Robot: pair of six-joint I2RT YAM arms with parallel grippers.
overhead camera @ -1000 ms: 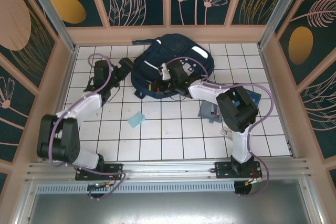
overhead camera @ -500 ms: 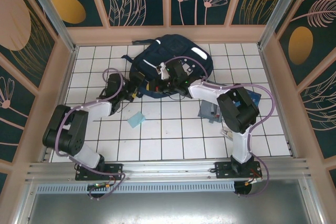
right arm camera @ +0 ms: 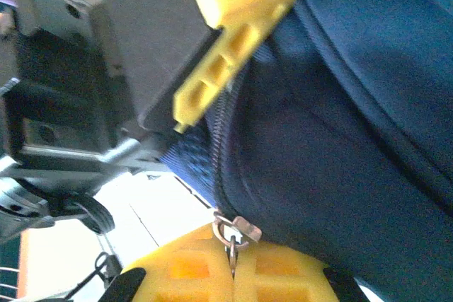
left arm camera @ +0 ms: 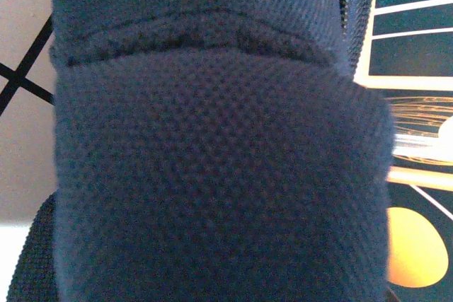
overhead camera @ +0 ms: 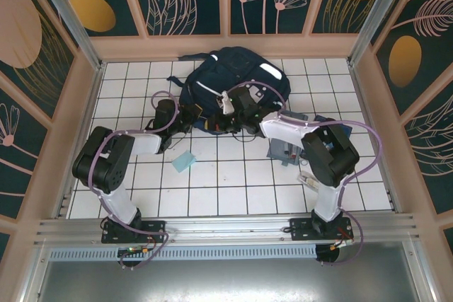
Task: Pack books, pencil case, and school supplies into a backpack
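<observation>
On the white tiled tabletop, closest to the arms, lies a small flat light-blue rectangle. It sits a bit left of the middle. To the right of the middle lies the flat grey-blue pencil case, partly under the right arm. These two are well apart.

Farther back, by the far edge, lies the big navy-blue cloth backpack with white stripes. Both arms reach to its near side.

The right arm's yellow fingers are squeezed tight on a little silver metal zip pull that hangs from the backpack's zip. Near them, one of the left arm's yellow fingers touches the blue cloth by the zip. The other one is hidden, so I cannot tell if they are grasping the cloth. In the left wrist view, the backpack's dark bumpy cloth is very close to the camera.
</observation>
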